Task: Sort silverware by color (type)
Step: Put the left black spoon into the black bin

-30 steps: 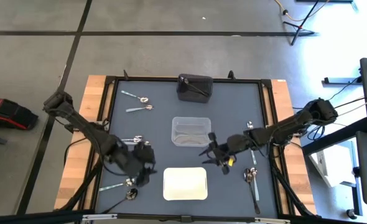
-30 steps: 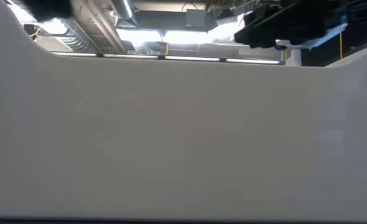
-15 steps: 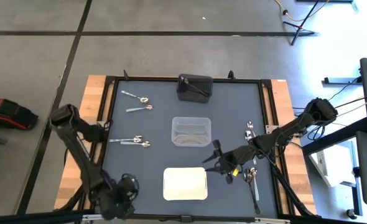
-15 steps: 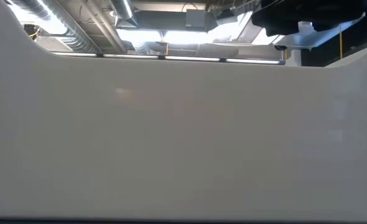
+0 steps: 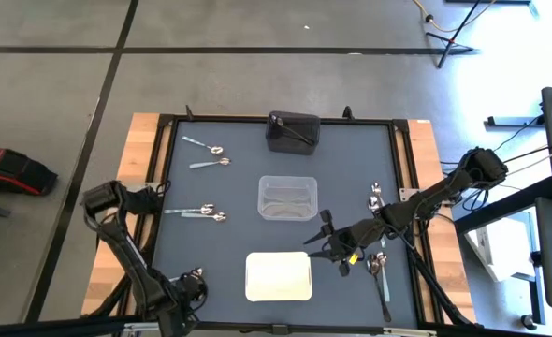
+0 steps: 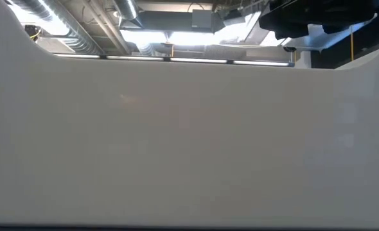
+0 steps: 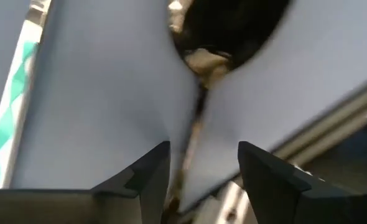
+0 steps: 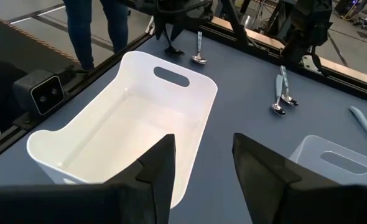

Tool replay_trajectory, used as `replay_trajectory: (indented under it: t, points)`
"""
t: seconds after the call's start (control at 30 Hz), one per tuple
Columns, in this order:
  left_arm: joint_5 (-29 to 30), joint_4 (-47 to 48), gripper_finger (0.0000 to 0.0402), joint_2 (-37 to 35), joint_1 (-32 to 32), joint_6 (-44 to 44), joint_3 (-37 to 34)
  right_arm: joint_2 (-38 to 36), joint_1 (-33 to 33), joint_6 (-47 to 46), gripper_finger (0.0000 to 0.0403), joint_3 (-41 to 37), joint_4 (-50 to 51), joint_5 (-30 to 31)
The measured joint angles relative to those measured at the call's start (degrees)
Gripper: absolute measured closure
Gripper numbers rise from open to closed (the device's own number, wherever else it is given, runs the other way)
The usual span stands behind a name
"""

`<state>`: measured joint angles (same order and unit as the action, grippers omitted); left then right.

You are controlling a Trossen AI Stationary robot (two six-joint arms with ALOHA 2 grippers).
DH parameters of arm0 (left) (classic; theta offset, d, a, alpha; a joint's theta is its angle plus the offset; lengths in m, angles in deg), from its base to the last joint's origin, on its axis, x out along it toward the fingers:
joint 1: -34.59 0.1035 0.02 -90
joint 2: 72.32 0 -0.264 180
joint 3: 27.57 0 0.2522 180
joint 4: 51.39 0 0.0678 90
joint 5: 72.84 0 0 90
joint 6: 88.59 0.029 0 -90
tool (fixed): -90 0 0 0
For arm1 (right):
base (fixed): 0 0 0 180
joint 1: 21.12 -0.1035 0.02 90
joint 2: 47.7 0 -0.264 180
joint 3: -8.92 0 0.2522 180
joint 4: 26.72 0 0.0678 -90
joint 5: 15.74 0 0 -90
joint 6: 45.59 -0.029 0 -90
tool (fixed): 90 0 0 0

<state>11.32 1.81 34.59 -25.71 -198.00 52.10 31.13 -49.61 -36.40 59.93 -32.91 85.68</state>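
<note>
Jaws on your left gripper (image 5: pixel 184 292) stand apart, and the left wrist view shows the handle of a dark spoon between them, not yet gripped. A second ago that gripper hung over the two spoons lying at the near left of the table (image 5: pixel 248 168). It has since swung down to the near-left corner, and its arm now covers that spot, so you cannot see from above whether those two spoons still lie there.

Just right of it sits the white tray (image 5: pixel 251 277), empty as the right wrist view shows it.

Your right gripper (image 5: pixel 325 241) hovers just past the white tray's far-right corner. Its jaws are apart with nothing in them, and it has barely shifted in the last half second.

Near the right edge lie a few spoons (image 5: pixel 378 266), with one more (image 5: pixel 376 197) a little farther on.

At mid-left, a pair of silver spoons (image 5: pixel 199 212) is untouched. The clear tray (image 5: pixel 263 198) sits mid-table, and another pair (image 5: pixel 210 155) lies at the far left. The black tray (image 5: pixel 278 140) stands at the far edge, with one dark piece seemingly inside.

My reading is that neither arm carries anything, so the sort has hardly begun and your next pick is the dark spoon at the near left.
</note>
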Motion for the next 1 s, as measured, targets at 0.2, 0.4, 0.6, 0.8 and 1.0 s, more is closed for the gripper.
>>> replay_trajectory:
  t: [0.2,0.4,0.6,0.8,1.0]
  points:
    - [0.4,0.4,0.0242,1.1,0.0,0.4,0.2,0.0,0.0,0.0,0.0249,0.0,0.1,0.0]
    - [1.1,1.0,0.0304,1.1,0.2,1.5,0.1,0.0,0.0,0.0,0.0249,0.0,0.5,0.0]
    - [1.4,1.5,0.0369,1.1,0.4,2.2,0.0,0.0,0.0,0.0,0.0249,0.0,2.0,-0.5]
    - [2.0,1.6,0.0393,1.0,0.5,3.6,0.0,0.0,0.0,-2.8,0.0249,0.0,2.2,-0.5]
    - [9.4,3.8,0.0389,-0.6,0.7,5.2,1.2,0.0,0.0,-5.5,0.0245,0.0,2.2,1.5]
